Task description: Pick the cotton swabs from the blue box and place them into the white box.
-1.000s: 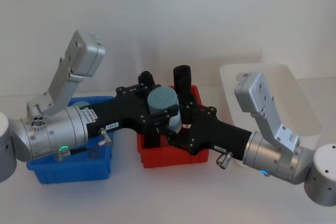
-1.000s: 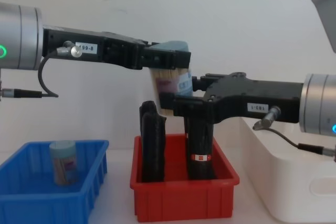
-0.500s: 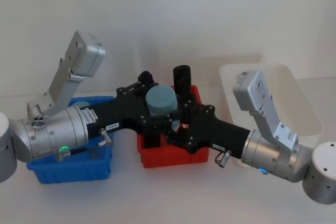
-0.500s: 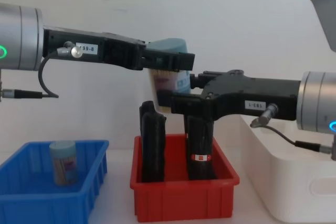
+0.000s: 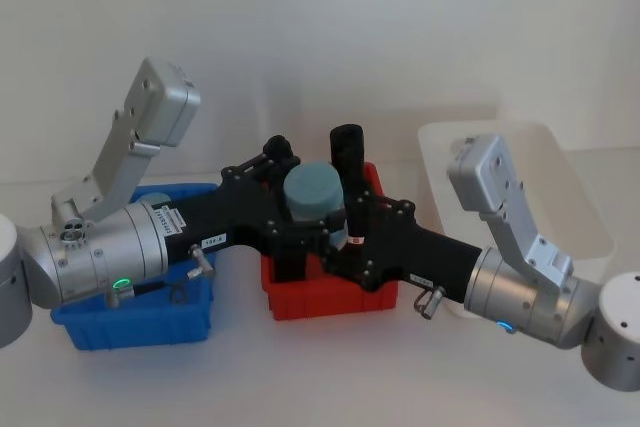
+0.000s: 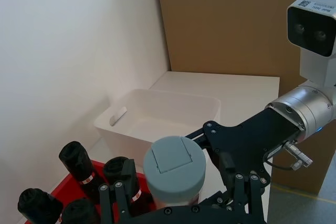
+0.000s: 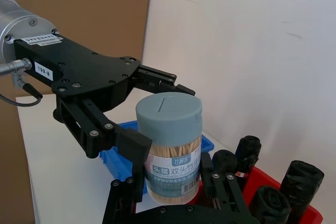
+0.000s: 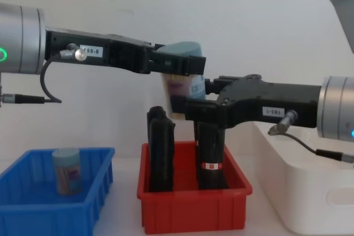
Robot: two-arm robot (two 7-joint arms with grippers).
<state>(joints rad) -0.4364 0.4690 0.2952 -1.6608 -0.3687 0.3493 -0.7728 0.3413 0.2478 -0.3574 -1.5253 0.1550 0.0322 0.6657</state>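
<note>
A cotton swabs tub [image 5: 315,197] with a pale blue cap hangs upright above the red bin, and both grippers are around it. My left gripper [image 8: 185,64] is open around it at cap height. My right gripper [image 8: 182,106] clamps its lower body from the other side. In the right wrist view the tub [image 7: 168,145] shows thin sticks and a label, with fingers tight on both sides. A second tub [image 8: 67,171] stands in the blue box [image 8: 22,203] at the left. The white box [image 8: 310,192] stands at the right, its inside [image 6: 157,108] bare.
The red bin [image 8: 193,208] sits between the two boxes and holds tall black bottles [image 8: 160,147], directly under the held tub. A white wall closes the back. Bare table lies in front of the bins.
The tub and both grippers stayed at about the same place. The tub now stands more upright. The tub in the blue box has not moved.
</note>
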